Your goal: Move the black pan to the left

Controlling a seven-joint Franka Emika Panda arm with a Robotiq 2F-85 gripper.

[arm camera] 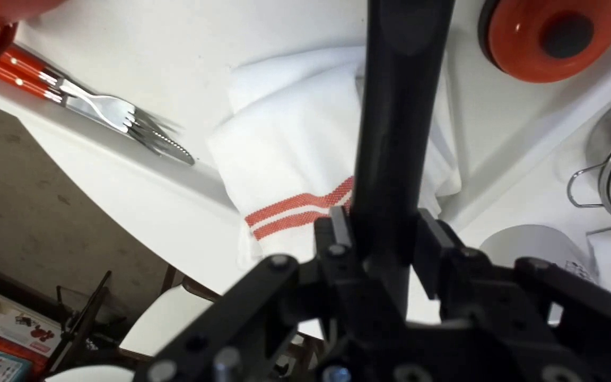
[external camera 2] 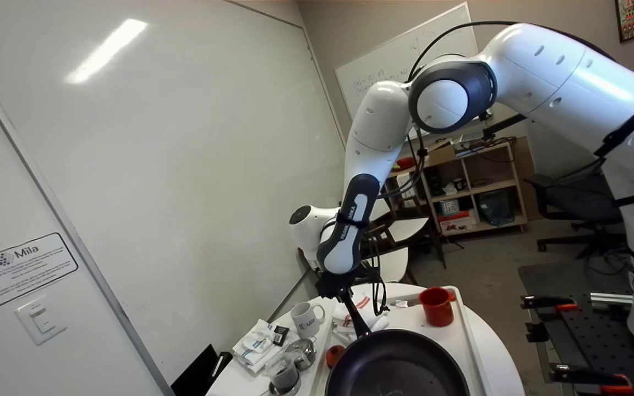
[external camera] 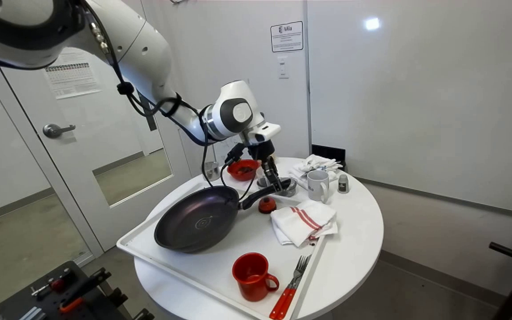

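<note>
The black pan (external camera: 198,220) is held over the white tray (external camera: 220,266), on the side away from the cutlery (external camera: 290,289). It looks tilted, with the handle (arm camera: 402,111) end higher; whether its base is touched by the tray anywhere cannot be told. The handle is clenched by the gripper (arm camera: 382,233) near its free end, and both pads (arm camera: 340,225) appear pressed to its sides.

A stiff, sturdy body is to be expected, with most of its weight set far from the grip, so a droop or twist of the handle between the jaws is judged likely. The handle looks smooth, and some slipping should be allowed for; breakage is hardly to be feared. Better balance would probably be gained if the handle were gripped closer to where it is joined to the pan.

In the pan only a round mark is seen. On the tray, a red mug (external camera: 252,278) is stood upright, with no contents made out. Off the tray, just past its edge, something dark is held in a red bowl (external camera: 242,170). A metal pot (external camera 2: 301,353), a glass (external camera 2: 282,373) and a white mug (external camera 2: 307,320) are also set beside the tray; their contents cannot be told.
</note>
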